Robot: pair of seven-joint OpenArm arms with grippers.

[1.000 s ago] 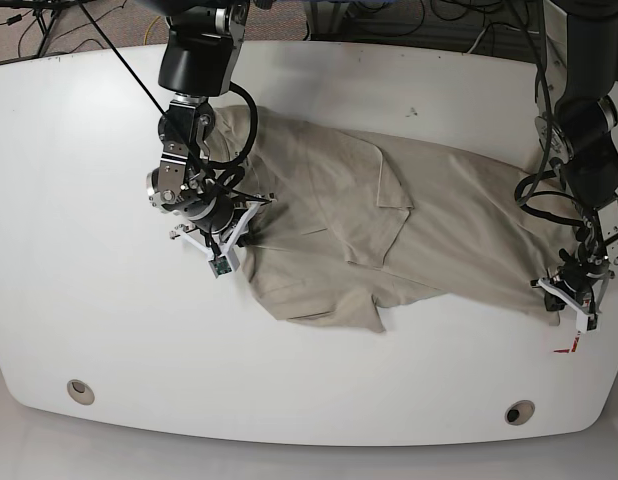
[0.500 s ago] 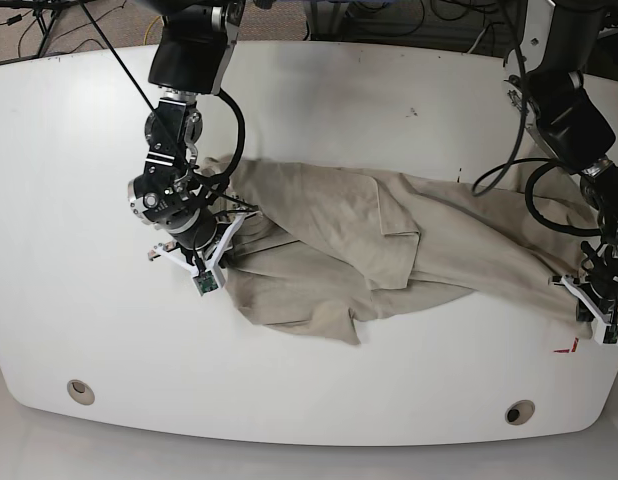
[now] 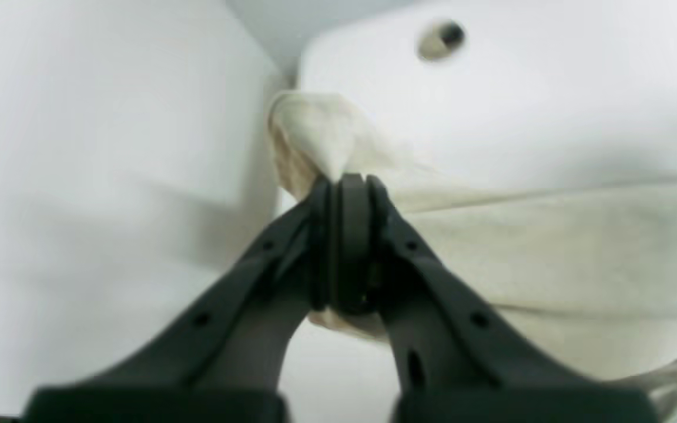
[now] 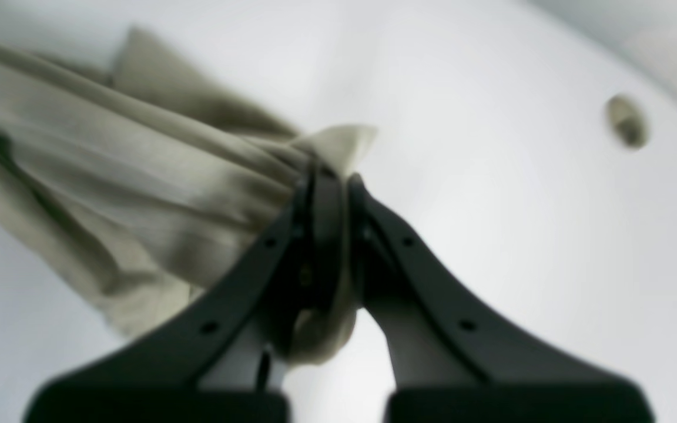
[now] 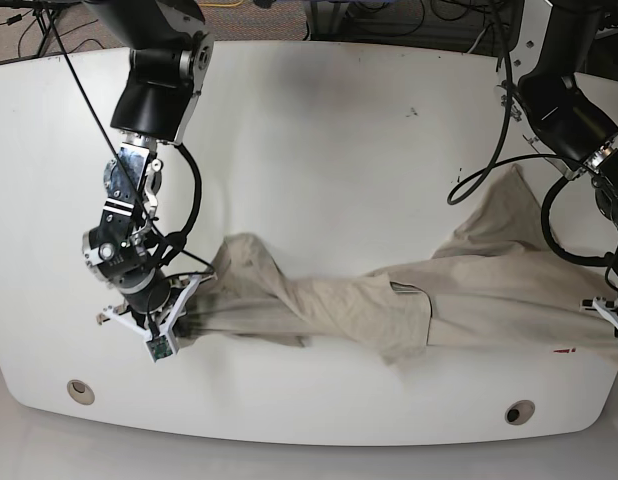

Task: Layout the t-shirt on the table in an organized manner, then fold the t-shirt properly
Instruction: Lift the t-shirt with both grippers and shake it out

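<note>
1. Along the near edge of the table, a beige t-shirt is stretched lengthwise between two robot arms, from near the near-left corner to the near-right corner.
2. The right gripper, seen at the left of the base view, is pressed together on one end of the cloth; in the right wrist view the black jaws are closed with a bunched fold pinched between them and a tip of fabric poking past.
3. The left gripper, at the right edge of the base view, is likewise clamped on the other end; in its wrist view a corner of pale fabric is nipped between the closed jaws.
4. The shirt is drawn out long but not flat: it is twisted and bunched in the middle, a flap is turned over near the centre, and a loose part rises toward the far-right edge.
5. A grey grommet hole is set near the near-left corner, another near the near-right corner.
6. The task is judged to be in its early stage: the laying-out is under way and unfinished, and no fold has been made.
7. What remains, by this judgement, is spreading the shirt smooth and then all of the folding.
</note>
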